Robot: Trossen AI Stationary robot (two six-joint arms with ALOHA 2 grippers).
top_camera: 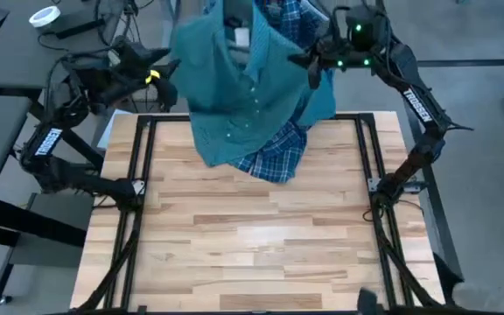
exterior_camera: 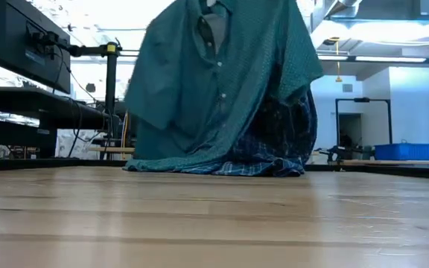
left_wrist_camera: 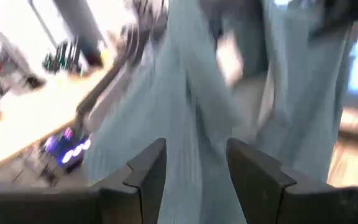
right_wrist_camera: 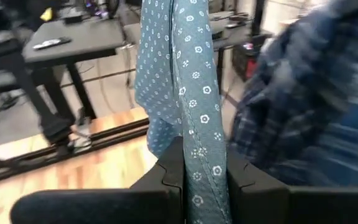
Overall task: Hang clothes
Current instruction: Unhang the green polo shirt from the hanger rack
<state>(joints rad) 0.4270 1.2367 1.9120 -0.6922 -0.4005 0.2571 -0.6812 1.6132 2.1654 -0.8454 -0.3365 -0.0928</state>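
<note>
The green collared shirt (top_camera: 234, 87) hangs at the table's far edge, front toward the table, with its hem (exterior_camera: 192, 165) on the wood. The blue-white plaid shirt (top_camera: 274, 157) hangs behind it, its lower end (exterior_camera: 274, 165) also down on the table. What the two shirts hang from is out of view. My right gripper (top_camera: 309, 63) is shut on the green shirt's right side. My left gripper (top_camera: 166, 74) stands open by the shirt's left sleeve, and pale green cloth (left_wrist_camera: 191, 124) fills the gap between its fingers (left_wrist_camera: 148, 177). My right gripper pinches a hanging fold of the green shirt with a stitched edge (right_wrist_camera: 201, 155) between its two fingers, coming level from the table's right side. The cloth runs up out of the fingers and is drawn fairly straight. My left gripper: I cannot tell whether it touches the cloth.
Black frame rails (top_camera: 138, 157) run along the table's left, right and far sides. A grey desk with a roll of tape (top_camera: 45, 16) stands far left. The wooden top (top_camera: 252, 245) in front of the shirts is bare. A blue bin (exterior_camera: 404, 151) sits beyond the table.
</note>
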